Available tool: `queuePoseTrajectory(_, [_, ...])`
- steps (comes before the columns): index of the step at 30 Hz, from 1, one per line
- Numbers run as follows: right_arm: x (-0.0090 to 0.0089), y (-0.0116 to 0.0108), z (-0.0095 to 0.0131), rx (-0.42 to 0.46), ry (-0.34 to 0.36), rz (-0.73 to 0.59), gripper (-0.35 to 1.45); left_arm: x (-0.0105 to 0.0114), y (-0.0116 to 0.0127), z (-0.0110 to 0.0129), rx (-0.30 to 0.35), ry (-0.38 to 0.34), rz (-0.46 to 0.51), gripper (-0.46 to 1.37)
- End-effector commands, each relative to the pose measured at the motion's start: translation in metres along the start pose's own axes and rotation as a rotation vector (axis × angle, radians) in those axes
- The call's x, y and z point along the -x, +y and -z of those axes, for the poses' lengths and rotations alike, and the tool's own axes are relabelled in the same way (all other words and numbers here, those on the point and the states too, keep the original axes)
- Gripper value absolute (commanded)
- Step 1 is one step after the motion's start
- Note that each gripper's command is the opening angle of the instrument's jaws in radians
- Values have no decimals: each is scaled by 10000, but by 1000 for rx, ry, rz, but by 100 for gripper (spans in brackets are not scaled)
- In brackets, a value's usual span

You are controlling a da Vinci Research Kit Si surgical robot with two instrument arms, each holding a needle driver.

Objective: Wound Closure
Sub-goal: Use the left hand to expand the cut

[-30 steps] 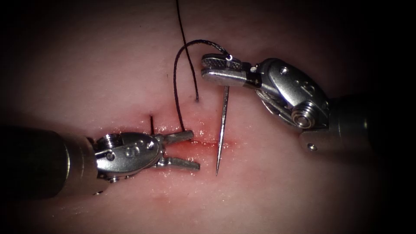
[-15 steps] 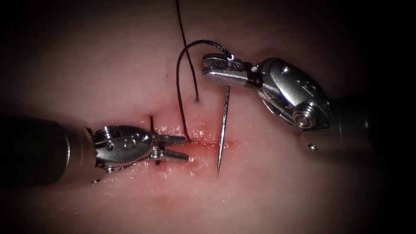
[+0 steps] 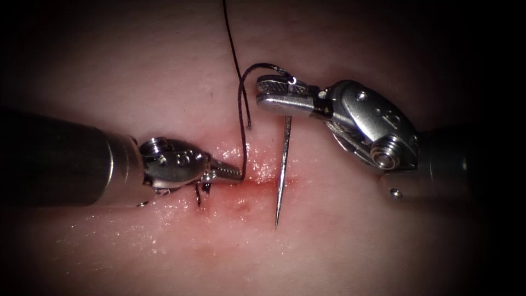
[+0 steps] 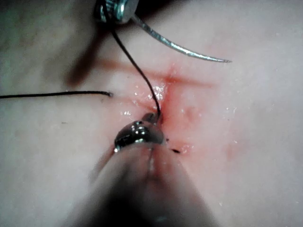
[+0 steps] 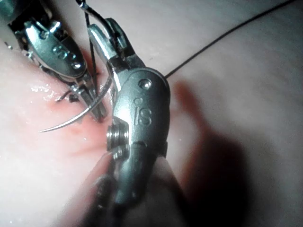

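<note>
Right end effector (image 3: 274, 93): jaws pressed together, pinching the needle (image 3: 282, 170) at its blunt end, close to where the thread joins.
Needle position: free of the tissue (image 3: 356, 246); it hangs from the right end effector, crosses the cut (image 3: 263, 180), and its tip lies just past the cut's near side, apart from the surface as far as can be judged. In the left wrist view its curve and bare point (image 4: 189, 51) stand clear above the tissue.
Left end effector (image 3: 227, 174): jaws pressed together, pinching the thread (image 3: 241, 126) right at the cut, to the left of the needle.
Change over the last 1 s: the left end effector, then spread beside the thread, has moved up onto it and closed; the needle has hardly shifted.
Thread path: from the needle's blunt end it arcs up and over, then runs down to the left end effector; a second strand leaves the tissue at a hole above the cut and runs toward the tissue's far edge.
Red fluid (image 3: 241, 205): wets the tissue around the cut.
Handling, needle: judged stiff, thin and slippery; hold the flattened body, never the point.
Handling, thread: judged limp and light; a firm pinch is needed.
Handling, tissue: judged soft, wet and easily torn.
</note>
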State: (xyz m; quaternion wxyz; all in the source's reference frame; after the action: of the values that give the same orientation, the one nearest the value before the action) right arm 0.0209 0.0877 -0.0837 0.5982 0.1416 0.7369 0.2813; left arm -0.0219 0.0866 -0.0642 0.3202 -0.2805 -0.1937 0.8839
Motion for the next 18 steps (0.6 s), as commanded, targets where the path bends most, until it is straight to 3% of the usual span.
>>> queuePoseTrajectory(1, [0,0,0,3,0,1,-35,-2,-1,-2,9,-8,-3,-22])
queuePoseTrajectory(9, [1,-1,2,7,-6,1,-35,4,1,-16,-10,-111,-62,-27])
queuePoseTrajectory(18, [0,0,4,12,-3,1,-35,16,22,-15,35,-244,-103,-33])
